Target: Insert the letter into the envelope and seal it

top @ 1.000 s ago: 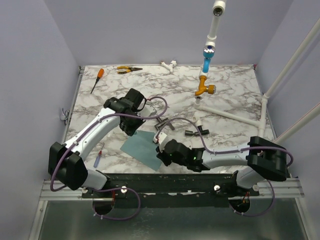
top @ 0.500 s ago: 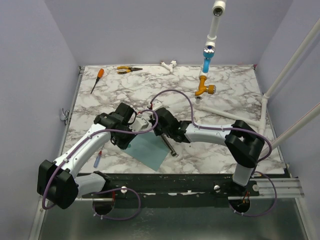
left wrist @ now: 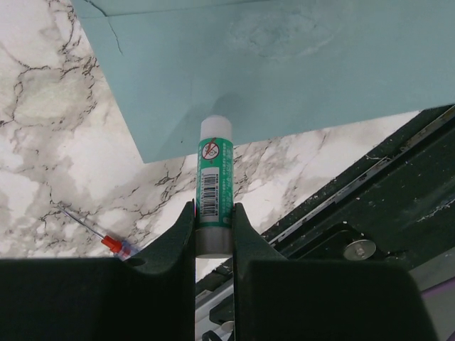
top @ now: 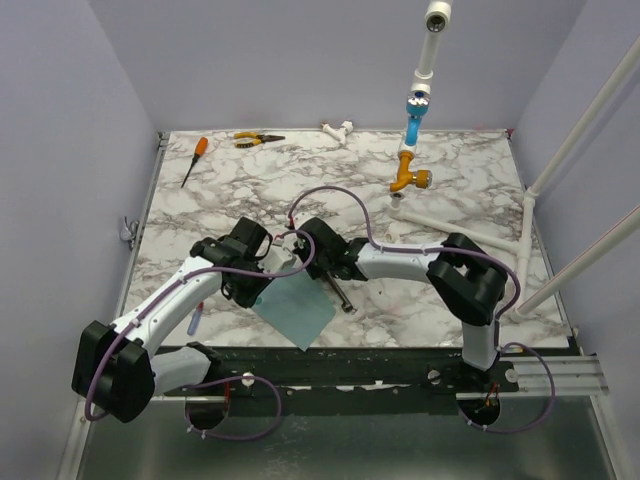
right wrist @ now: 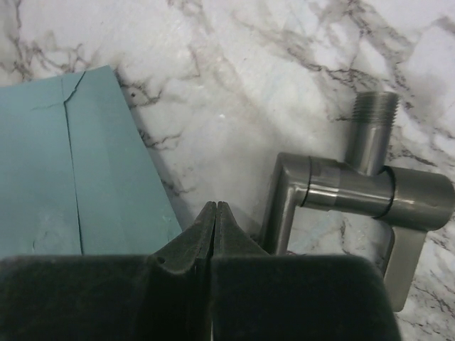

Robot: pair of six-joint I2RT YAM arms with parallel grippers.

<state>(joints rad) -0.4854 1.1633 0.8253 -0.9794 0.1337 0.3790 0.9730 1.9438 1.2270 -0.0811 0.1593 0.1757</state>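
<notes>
The teal envelope (top: 299, 311) lies flat near the table's front edge, with a fold line across it (right wrist: 71, 177). My left gripper (left wrist: 214, 209) is shut on a green glue stick (left wrist: 215, 177). The stick's white tip rests at the envelope's (left wrist: 284, 64) near edge. My right gripper (right wrist: 215, 206) is shut with nothing in it. It sits low just off the envelope's corner, between the envelope and a metal elbow fitting (right wrist: 334, 192). The letter does not show in any view.
The metal fitting (top: 342, 297) lies right of the envelope. A small screwdriver with a red and clear handle lies at the near left. An orange-handled screwdriver (top: 194, 158) and pliers (top: 256, 139) are at the back left. White pipes with an orange valve (top: 410, 178) stand back right. The black front rail (left wrist: 370, 206) runs close by.
My right arm has swung from the table's front up to the envelope's far right corner. My left arm has come nearer, bringing the glue stick onto the envelope.
</notes>
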